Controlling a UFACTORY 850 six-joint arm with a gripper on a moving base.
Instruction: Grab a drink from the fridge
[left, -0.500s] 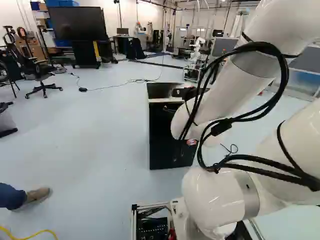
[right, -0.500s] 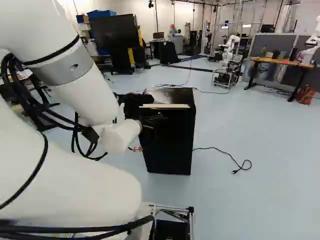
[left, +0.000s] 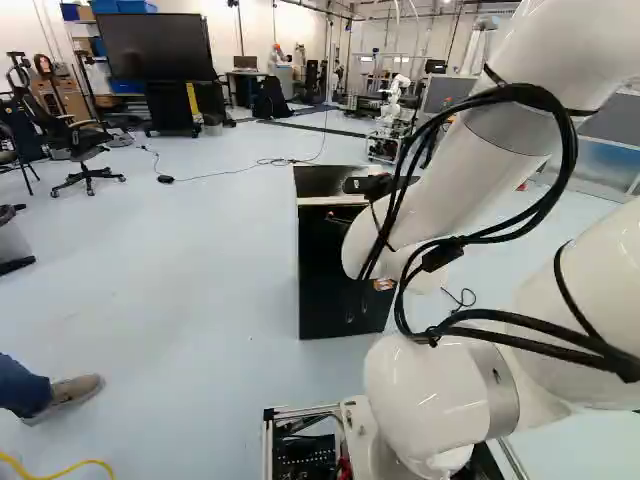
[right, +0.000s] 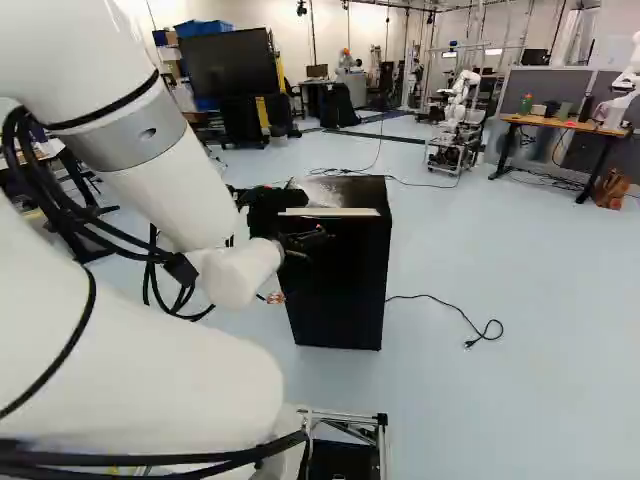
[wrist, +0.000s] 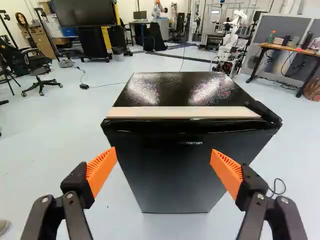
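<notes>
Fridge (wrist: 175, 170): black, standing upright on the floor (right: 520, 400), with the door (right: 335, 290) closed
Hand (right: 316, 241): wide open, with a big space between the two orange pads (wrist: 101, 172); directed to the front of the fridge, cannot tell if touching
Strip (wrist: 182, 112): pale, lying along the near edge of the fridge top
Arm (right: 170, 160): reaching forward, with black cables (left: 395, 200) fixed along it
Cord (right: 440, 301): lying on the floor, right of the fridge
Surface (right: 560, 123): far right, carrying a green bottle (right: 526, 103)
Screen (left: 158, 45): far left, dark
Chair (left: 78, 150): left, nearer than the screen
</notes>
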